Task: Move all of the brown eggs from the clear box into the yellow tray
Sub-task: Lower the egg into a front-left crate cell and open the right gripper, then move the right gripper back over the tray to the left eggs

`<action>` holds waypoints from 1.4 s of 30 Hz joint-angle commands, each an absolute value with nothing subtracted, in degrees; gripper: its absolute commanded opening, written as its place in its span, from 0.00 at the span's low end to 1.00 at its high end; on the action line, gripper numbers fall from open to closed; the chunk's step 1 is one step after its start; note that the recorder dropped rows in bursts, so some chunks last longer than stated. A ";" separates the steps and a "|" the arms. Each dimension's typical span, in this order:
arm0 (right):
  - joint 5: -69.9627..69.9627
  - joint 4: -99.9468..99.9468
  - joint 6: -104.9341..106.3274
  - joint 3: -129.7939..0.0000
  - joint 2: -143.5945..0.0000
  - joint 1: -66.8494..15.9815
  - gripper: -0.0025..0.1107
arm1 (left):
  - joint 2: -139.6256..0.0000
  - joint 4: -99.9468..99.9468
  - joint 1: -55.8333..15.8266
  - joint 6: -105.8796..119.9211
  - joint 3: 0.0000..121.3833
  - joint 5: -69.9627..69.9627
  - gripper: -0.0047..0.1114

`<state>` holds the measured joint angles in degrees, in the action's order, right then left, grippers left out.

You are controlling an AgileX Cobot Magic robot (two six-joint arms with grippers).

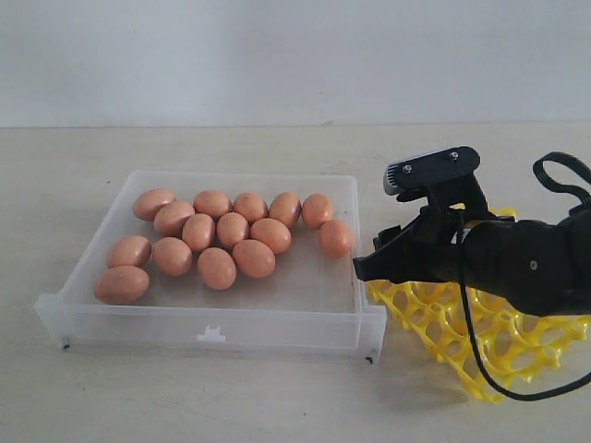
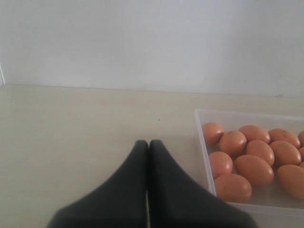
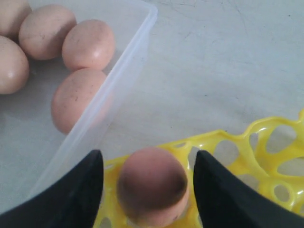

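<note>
The right gripper (image 3: 147,156) stands open over the tray's (image 3: 266,135) corner by the box (image 1: 277,318). Its fingers (image 3: 78,190) flank one egg (image 3: 152,190) seated in a cup, with a slim gap on each side. Only the right wrist view shows that egg; in the exterior view the arm hides it. The other eggs (image 1: 217,242) lie in the box. The left gripper (image 2: 148,143), seen only in its wrist view, is closed and empty over the desk (image 2: 71,133).

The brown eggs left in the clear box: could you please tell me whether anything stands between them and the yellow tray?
Only the clear box's low side wall, beside the yellow tray; the brown eggs must go over it. The right gripper is above the tray's edge, an egg between its open fingers.
</note>
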<state>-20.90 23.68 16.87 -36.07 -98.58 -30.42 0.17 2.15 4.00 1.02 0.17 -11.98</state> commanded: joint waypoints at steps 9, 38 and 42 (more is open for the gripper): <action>-8.53 24.15 23.11 -40.79 -80.37 -30.71 0.48 | 0.00 2.03 4.04 1.16 0.00 -11.64 0.00; 44.49 10.01 15.22 -93.55 -117.13 -44.56 0.47 | 0.00 2.03 4.04 1.16 0.00 -11.64 0.00; 48.48 9.52 11.91 -96.25 -119.11 -45.14 0.47 | 0.00 2.03 4.04 1.16 0.00 -11.64 0.00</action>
<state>45.37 10.37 14.51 -94.53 -117.92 -44.75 0.17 2.15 4.00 1.02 0.17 -11.98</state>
